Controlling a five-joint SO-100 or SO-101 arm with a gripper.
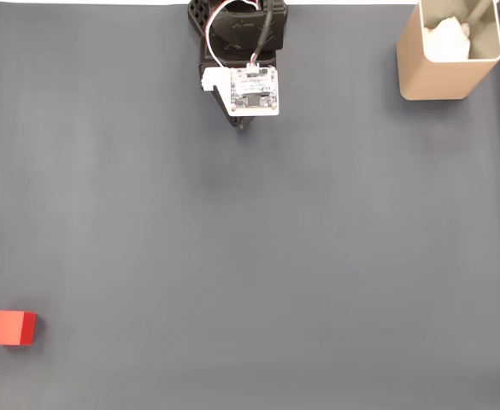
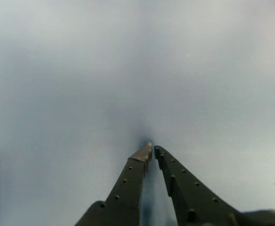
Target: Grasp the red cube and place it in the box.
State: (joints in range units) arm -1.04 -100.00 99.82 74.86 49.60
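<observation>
The red cube (image 1: 11,328) lies on the dark mat at the lower left of the fixed view, far from the arm. The box (image 1: 444,51), tan with rounded corners, stands at the top right with something white crumpled inside. My gripper (image 1: 243,124) is at the top centre, folded under the wrist with its white camera board. In the wrist view the gripper (image 2: 153,149) points down at bare mat, its two dark fingers nearly touching at the tips with nothing between them.
The dark grey mat (image 1: 250,239) covers the whole surface between the cube, the arm and the box. A white edge runs along the top of the fixed view.
</observation>
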